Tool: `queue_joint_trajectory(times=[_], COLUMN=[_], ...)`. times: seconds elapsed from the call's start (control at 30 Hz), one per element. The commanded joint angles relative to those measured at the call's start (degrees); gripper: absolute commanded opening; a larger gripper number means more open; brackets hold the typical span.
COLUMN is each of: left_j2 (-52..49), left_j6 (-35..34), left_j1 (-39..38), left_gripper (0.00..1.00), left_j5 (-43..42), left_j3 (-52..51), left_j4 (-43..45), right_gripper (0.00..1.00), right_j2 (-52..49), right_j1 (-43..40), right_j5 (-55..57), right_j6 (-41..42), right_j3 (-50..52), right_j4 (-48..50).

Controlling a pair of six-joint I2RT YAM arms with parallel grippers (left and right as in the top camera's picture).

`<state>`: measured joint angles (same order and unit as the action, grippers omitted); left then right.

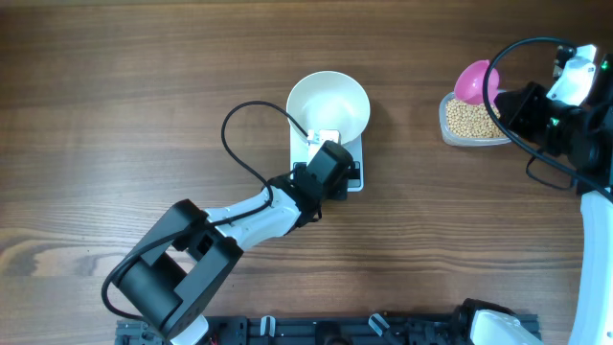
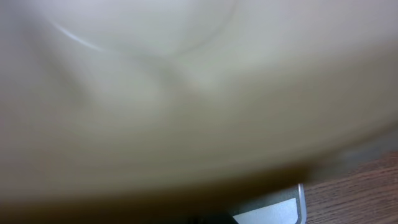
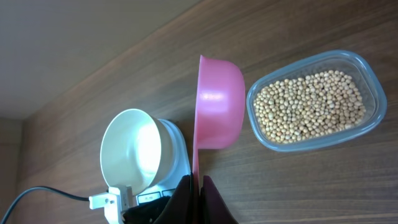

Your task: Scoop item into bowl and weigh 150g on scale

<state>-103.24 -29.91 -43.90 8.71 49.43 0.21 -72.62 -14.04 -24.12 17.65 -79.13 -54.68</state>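
Scoop (image 3: 219,106) handle clamped in right gripper (image 3: 199,185); left gripper (image 1: 323,142) closed at scale panel.

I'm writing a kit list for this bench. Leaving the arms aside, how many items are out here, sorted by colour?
White: 2, the bowl and the scale under it
Pink: 1, the scoop
Clear: 1, the tub, holding tan beans too many to count
Total: 4
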Motion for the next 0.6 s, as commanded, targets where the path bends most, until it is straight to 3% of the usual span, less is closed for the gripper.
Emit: queue_joint_trajectory(times=[0.0,0.33,0.57], left_j2=[-5.2,-6.5,11.1], left_j6=[-0.6,-0.6,-0.6], left_j1=[0.4,0.4,0.2], left_gripper=[0.04,0.04,0.04], left_j5=[1.0,-1.0,-3.1], left_j3=[-3.6,-4.6,-4.6], left_j4=[-4.3,-5.0,-14.3], right_gripper=[0.04,0.04,0.04], right_j2=[0.9,0.9,0.9], right_j1=[-0.1,-0.1,-0.1], right_j5=[0.2,0.2,0.2], right_j6=[-0.9,-1.0,-1.0], right_j3=[-1.2,-1.2,-1.2], right_j4=[-0.3,-2.4,-2.5])
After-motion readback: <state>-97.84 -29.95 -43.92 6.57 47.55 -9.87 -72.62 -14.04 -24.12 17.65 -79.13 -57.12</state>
